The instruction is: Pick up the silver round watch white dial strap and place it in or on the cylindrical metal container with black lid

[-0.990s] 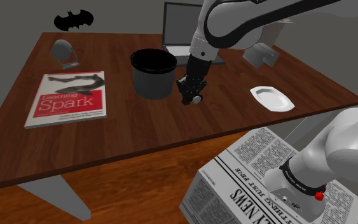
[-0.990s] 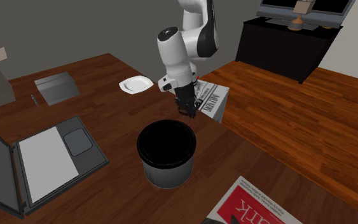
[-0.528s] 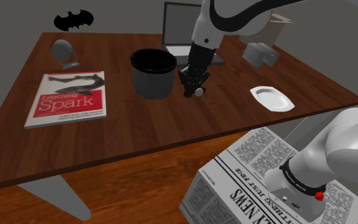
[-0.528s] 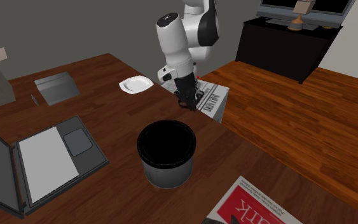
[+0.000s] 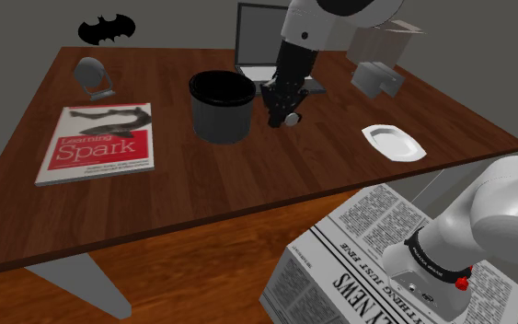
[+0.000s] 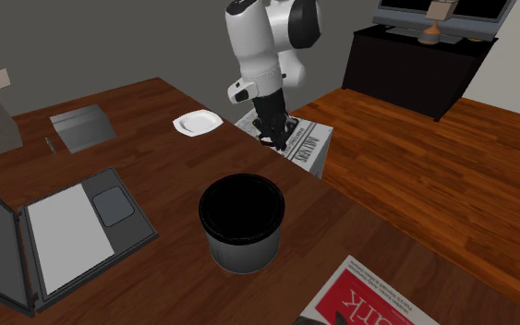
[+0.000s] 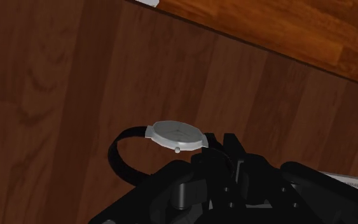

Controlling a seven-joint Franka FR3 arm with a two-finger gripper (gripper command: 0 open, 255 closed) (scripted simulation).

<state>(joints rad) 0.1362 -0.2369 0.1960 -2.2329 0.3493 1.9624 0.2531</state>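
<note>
watch pinched in the gripper, held beside the open container

your watch [image 7: 177,132] sits right at the tip of the gripper [image 7: 217,167]. it has a silver round case and a pale dial, and its black strap [image 7: 116,154] loops out to one side and back under the fingers. the fingers are closed on it, and the case pokes out just past them. it hangs above the wooden table [image 5: 201,198], touching nothing but the gripper.

the container [image 5: 221,124] stands just beside the gripper, toward the shoulder view's left, and apart from it. in the second exterior view it is nearer the camera than the gripper. it is a dark upright cylinder with its mouth open, and its inside reads as plain black. the watch is outside it.

farther from the gripper you have a white dish [image 5: 393,143] on the side away from the container. an open laptop [image 5: 259,41] is behind the gripper, and a book [image 5: 96,140] titled "learning spark" lies beyond the container. the newspaper-printed stand [image 5: 367,253] sits off the table's edge.
</note>
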